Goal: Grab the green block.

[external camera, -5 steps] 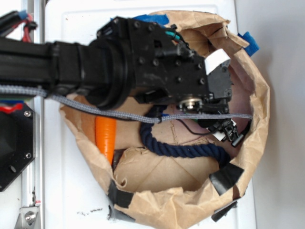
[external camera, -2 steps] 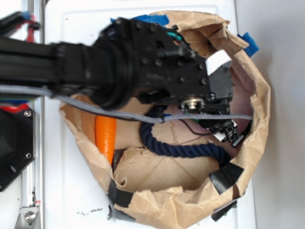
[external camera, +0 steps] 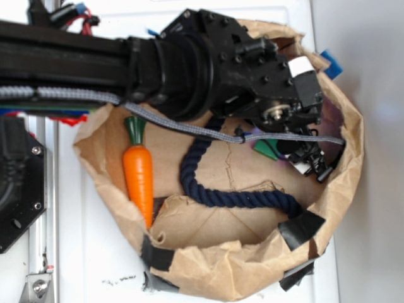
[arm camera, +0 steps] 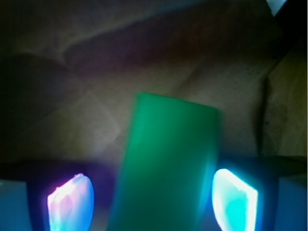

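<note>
From the exterior view you see the black arm [external camera: 95, 63] reaching in from the left edge across a crumpled brown paper bag [external camera: 221, 271] that lies open on the white table [external camera: 95, 252], its rim patched with black tape [external camera: 302, 230]. Your gripper [external camera: 309, 161] sits over the right side of the bag's floor, close to the right wall. In the wrist view the green block [arm camera: 168, 163] stands between the two glowing fingers [arm camera: 234, 198], and the gripper [arm camera: 153, 199] has its jaws spread: the block's right edge sits just beside the right pad, while a clear gap shows between its left edge and the left pad, so nothing is clamped. Whether the right pad actually touches the block, you cannot tell through the glare. In the exterior view only a dark-green corner of the green block [external camera: 267, 149] peeks out under the wrist, on the bag floor. A navy rope [external camera: 221, 197] curves across the middle of the bag floor, and a toy carrot [external camera: 139, 173] lies along the left side of the bag, its dark-green top pointing to the far edge. A grey braided cable [external camera: 189, 128] runs from the arm across to the gripper.
</note>
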`<state>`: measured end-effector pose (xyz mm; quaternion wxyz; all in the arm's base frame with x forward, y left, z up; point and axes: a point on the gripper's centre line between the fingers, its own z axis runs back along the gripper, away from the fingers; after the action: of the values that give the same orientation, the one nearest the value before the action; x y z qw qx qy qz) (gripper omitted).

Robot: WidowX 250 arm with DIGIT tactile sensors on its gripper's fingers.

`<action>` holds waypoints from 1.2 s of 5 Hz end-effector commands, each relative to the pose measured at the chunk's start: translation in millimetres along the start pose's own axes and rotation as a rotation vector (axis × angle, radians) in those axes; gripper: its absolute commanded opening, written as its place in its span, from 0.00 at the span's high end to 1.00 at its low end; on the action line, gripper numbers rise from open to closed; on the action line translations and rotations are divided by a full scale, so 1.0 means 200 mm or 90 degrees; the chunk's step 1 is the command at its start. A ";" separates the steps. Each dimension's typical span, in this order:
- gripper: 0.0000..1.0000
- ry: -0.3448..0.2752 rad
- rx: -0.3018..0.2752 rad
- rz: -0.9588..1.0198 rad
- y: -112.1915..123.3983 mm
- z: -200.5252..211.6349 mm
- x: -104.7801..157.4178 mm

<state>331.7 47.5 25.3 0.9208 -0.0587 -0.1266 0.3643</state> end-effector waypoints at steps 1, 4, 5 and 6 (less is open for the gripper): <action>1.00 -0.012 0.018 0.013 0.05 0.00 -0.09; 1.00 -0.057 -0.019 -0.031 0.03 0.14 -0.20; 1.00 -0.035 -0.062 -0.076 -0.01 0.31 -0.26; 1.00 0.000 -0.103 -0.198 -0.05 0.52 -0.29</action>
<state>261.2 -5.0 97.3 0.9620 -0.1059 -0.1254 0.2184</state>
